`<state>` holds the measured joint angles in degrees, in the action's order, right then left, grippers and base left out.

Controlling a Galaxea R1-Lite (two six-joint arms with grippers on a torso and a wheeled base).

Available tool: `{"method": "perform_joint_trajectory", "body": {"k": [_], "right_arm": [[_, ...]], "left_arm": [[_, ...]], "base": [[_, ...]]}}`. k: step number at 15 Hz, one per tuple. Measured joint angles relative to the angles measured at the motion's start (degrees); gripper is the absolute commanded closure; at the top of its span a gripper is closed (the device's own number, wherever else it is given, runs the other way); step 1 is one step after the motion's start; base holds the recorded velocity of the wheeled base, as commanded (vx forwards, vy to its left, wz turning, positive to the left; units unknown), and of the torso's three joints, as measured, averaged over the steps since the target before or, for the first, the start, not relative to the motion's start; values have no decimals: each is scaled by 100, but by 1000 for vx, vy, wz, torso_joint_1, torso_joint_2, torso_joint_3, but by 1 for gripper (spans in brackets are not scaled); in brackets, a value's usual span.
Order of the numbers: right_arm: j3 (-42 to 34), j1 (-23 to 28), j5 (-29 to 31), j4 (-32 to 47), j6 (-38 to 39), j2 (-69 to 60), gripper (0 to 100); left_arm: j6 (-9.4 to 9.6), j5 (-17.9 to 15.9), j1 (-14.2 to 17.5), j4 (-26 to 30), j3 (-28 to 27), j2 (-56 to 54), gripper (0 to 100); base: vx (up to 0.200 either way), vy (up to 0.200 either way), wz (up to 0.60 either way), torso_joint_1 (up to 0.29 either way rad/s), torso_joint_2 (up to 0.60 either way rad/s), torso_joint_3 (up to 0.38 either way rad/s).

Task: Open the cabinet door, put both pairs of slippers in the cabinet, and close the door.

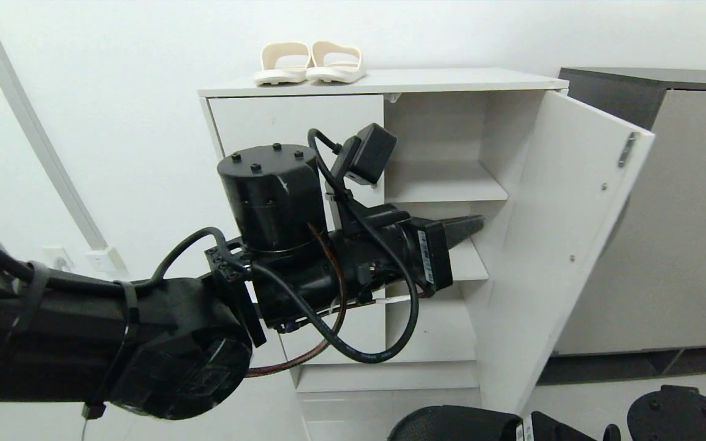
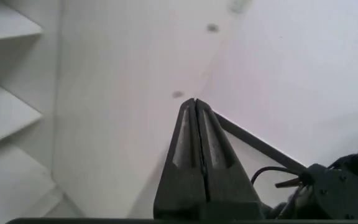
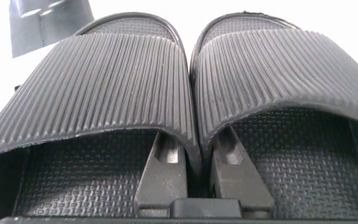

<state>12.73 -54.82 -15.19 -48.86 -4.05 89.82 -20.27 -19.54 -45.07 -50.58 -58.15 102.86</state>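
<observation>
White is the cabinet (image 1: 292, 122) in your head view, and its door (image 1: 561, 233) at 3 o'clock stands wide open. The cream slippers (image 1: 309, 63) sit on top at 12 o'clock, side by side. Your left gripper (image 1: 472, 225) pokes into the open side, near the middle, with a shelf (image 1: 445, 184) just above it. The black slippers (image 1: 451, 425) peek in at 6 o'clock, low and outside the cabinet. In your left wrist view, the left gripper (image 2: 195, 107) is pressed shut with nothing in it, and its tip is close to the inside of the door (image 2: 117, 93). In your right wrist view, the right gripper (image 3: 197, 138) has one finger (image 3: 160, 174) in each of the black slippers (image 3: 129, 81) and pinches their two inner sides together. I think that thin pinch could let one slipper slide out if you swing fast. Your left arm also sits in the way of the opening, so the black pair might bump it or knock the door.
</observation>
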Motion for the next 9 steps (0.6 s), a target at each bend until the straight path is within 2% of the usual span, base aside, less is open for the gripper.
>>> {"method": "perform_joint_trajectory", "body": {"k": [3, 6, 9], "right_arm": [[151, 205, 206, -18, 33, 54, 100], [806, 730, 2058, -16, 427, 290, 100], [1610, 863, 3508, -16, 1074, 800, 100]], "left_arm": [[2, 151, 282, 20, 16, -94, 100], [40, 310, 994, 362, 223, -722, 100], [106, 580, 1573, 1356, 628, -1822, 100]], "base": [[0, 0, 0, 0, 0, 0], [0, 0, 0, 0, 0, 0], [0, 0, 0, 0, 0, 0]]}}
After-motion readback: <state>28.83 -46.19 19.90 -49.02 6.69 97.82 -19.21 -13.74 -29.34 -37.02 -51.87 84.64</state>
